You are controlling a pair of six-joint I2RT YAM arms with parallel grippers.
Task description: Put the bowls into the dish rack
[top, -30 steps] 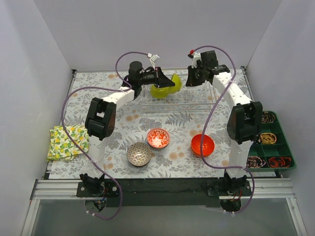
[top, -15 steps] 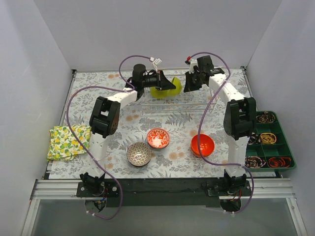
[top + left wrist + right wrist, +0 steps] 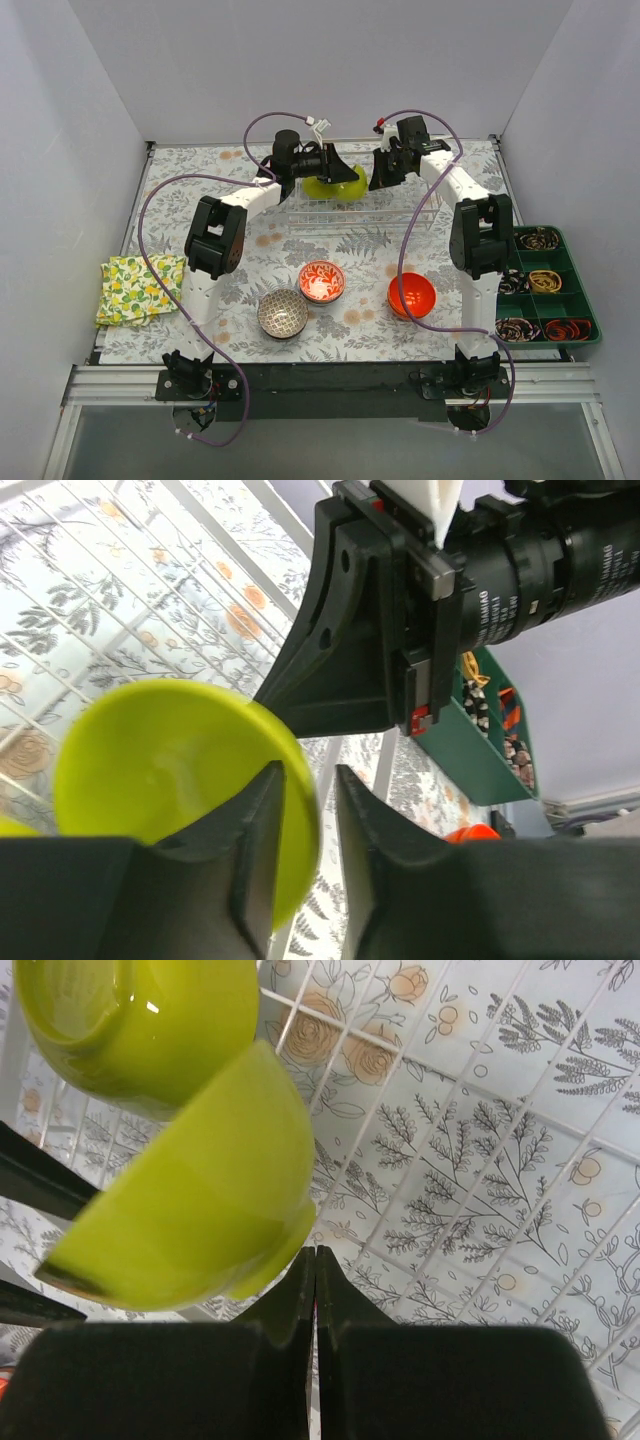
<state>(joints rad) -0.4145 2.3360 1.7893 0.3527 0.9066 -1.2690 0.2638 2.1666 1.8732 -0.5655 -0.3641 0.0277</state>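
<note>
- My left pincer (image 3: 305, 815) is opening around the rim of a lime-green bowl (image 3: 170, 760) over the dish rack (image 3: 400, 212); it looks glossy, rigid and likely slippery.
- My right pincer (image 3: 316, 1260) is closed and empty.

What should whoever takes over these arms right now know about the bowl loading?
Left gripper: opening around the rim of a green bowl, tilted over the left end of the rack, now being released.
Right gripper: shut and empty, over the rack close beside that bowl.
Done: a second green bowl looks to be in the rack already, next to the tilted one.
Left: seat the tilted bowl, then load the red patterned bowl, the brown patterned bowl and the orange bowl, all upright on the table in front of the rack.
</note>
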